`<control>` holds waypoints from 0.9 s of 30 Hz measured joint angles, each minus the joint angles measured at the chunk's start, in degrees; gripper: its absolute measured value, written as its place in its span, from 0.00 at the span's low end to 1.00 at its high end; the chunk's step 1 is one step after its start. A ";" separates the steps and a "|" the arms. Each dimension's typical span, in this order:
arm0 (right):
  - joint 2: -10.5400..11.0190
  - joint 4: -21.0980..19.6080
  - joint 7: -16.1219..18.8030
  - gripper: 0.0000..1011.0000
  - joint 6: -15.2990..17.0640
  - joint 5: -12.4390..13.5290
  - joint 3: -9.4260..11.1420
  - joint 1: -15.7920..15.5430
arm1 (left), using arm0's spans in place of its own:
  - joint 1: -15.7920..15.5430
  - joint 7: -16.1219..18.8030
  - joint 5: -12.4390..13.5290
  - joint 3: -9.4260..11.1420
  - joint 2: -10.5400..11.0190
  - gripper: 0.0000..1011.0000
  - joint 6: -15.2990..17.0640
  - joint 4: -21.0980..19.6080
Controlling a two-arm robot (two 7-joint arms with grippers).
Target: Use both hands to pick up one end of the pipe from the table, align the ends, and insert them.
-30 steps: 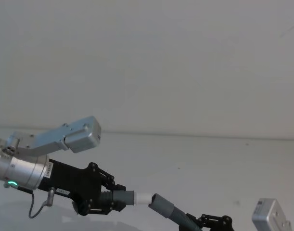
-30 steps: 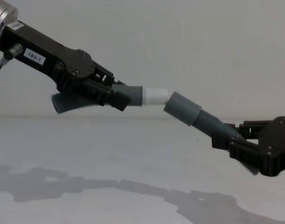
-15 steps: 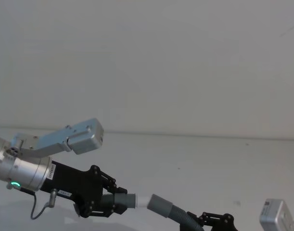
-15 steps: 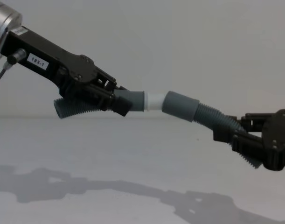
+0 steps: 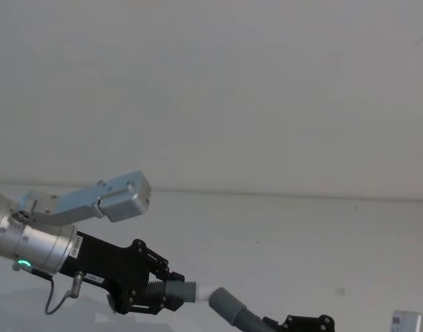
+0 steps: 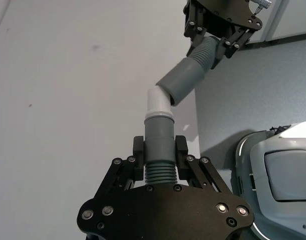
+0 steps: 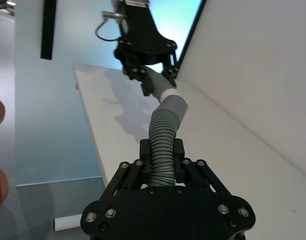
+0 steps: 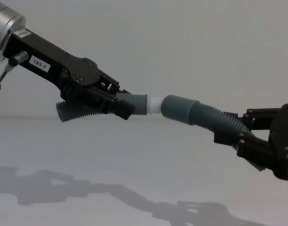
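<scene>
Grey corrugated hose pieces held above the desk | left hand clamped the white-tipped piece | right hand gripped the socket piece — white tip partly inside the socket, slightly angled

A small white label reading "183-1" sits on the black plastic left gripper, near its silver wrist. No other text is legible.

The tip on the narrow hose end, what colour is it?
White tip, on a grey cuff; clearest in the left wrist view.
</scene>
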 joint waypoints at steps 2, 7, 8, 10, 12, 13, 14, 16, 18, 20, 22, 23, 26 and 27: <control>0.17 0.10 0.58 0.23 -1.02 -0.23 -0.17 0.12 | -0.11 -0.25 -0.07 0.11 -0.03 0.32 -0.10 0.13; 0.72 0.46 2.12 0.23 -3.44 -0.73 -0.66 0.52 | -0.48 -1.41 -0.59 0.45 -0.06 0.32 -0.57 0.43; 0.85 0.52 2.43 0.23 -3.94 -0.83 -0.79 0.62 | -0.58 -1.72 -0.76 0.52 -0.04 0.32 -0.67 0.48; 0.97 0.58 2.68 0.23 -4.26 -0.86 -0.92 0.69 | -0.66 -2.03 -0.95 0.59 -0.01 0.32 -0.78 0.49; 1.09 0.62 2.88 0.23 -4.46 -0.87 -1.04 0.77 | -0.74 -2.52 -1.25 0.67 0.05 0.32 -0.96 0.49; 1.19 0.63 3.07 0.23 -4.59 -0.88 -1.15 0.84 | -0.76 -2.66 -1.36 0.71 0.09 0.32 -1.01 0.49; 1.24 0.63 3.11 0.23 -4.60 -0.88 -1.18 0.86 | -0.77 -2.79 -1.46 0.73 0.12 0.32 -1.05 0.47; 1.37 0.63 3.18 0.23 -4.59 -0.88 -1.31 0.97 | -0.82 -3.17 -1.78 0.79 0.23 0.32 -1.13 0.30; 1.44 0.63 3.18 0.23 -4.44 -0.89 -1.36 1.02 | -0.83 -3.35 -1.98 0.83 0.32 0.32 -1.18 0.12; 1.52 0.59 3.19 0.23 -4.05 -0.86 -1.41 1.06 | -0.83 -3.52 -2.23 0.87 0.53 0.32 -1.25 -0.12; 1.58 0.50 3.12 0.23 -3.44 -0.81 -1.43 1.13 | -0.83 -3.62 -2.51 0.90 0.71 0.32 -1.27 -0.44; 1.59 0.48 3.07 0.23 -3.22 -0.77 -1.43 1.15 | -0.83 -3.63 -2.57 0.91 0.76 0.32 -1.27 -0.55; 1.64 0.38 2.73 0.23 -2.37 -0.59 -1.43 1.19 | -0.76 -3.66 -2.90 0.94 1.04 0.32 -1.27 -1.07; 1.65 0.34 2.64 0.23 -2.08 -0.53 -1.43 1.20 | -0.75 -3.67 -2.97 0.94 1.08 0.32 -1.27 -1.15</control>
